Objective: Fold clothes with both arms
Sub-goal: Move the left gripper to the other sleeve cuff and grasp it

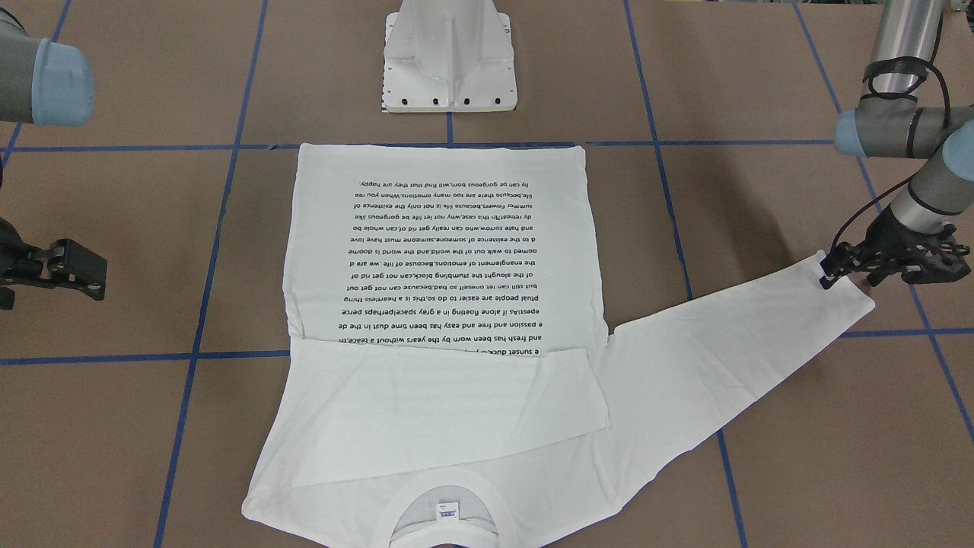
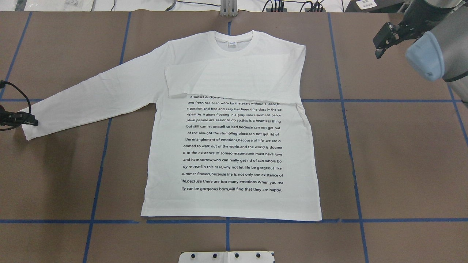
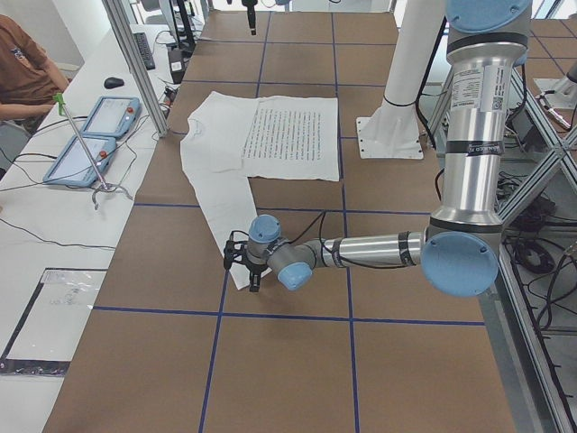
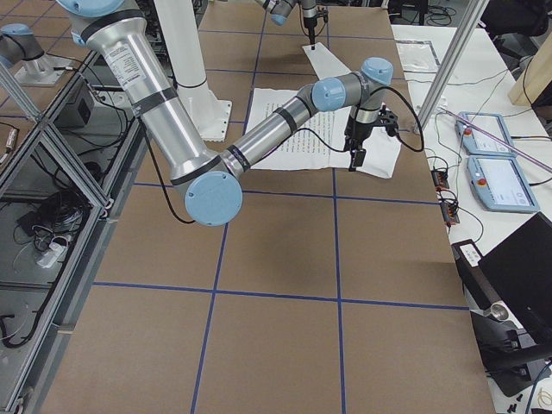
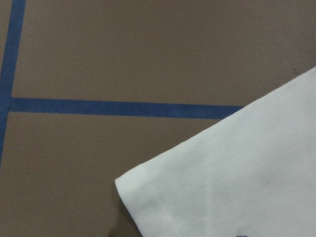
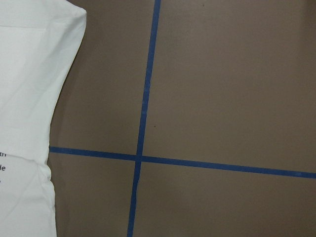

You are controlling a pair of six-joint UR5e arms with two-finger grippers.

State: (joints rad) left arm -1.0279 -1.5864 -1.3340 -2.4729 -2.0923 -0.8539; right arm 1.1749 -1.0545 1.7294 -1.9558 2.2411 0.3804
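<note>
The left arm (image 3: 379, 250) runs its forearm low and level over the table (image 2: 402, 164). The left gripper (image 1: 892, 262) points down at the far left edge of the overhead view. Its fingers look spread apart with the edge of a sleeve cuff between them, and one fingertip is at the cuff (image 2: 31, 129); whether it touches the cloth cannot be told. The right arm (image 4: 267, 129) reaches into the upper right of the overhead view. The right gripper (image 2: 384, 39) hangs well clear of the cloth, its fingers apparently parted and empty. The white T-shirt (image 2: 234, 204) lies flat, print side up, in the middle of the table, with its collar (image 2: 234, 36) at top centre in the overhead view and its hem along a blue tape line (image 2: 402, 220). One sleeve (image 2: 234, 78) is folded across the chest and covers the top of the print. The other sleeve (image 2: 102, 91) stretches down to the left. The black printed text (image 2: 232, 146) includes "but still can let oneself so bad,because can not get out" and ends "lly can be gorgeous born,will find that they are happy." The neck label (image 2: 232, 43) is too small to read.
</note>
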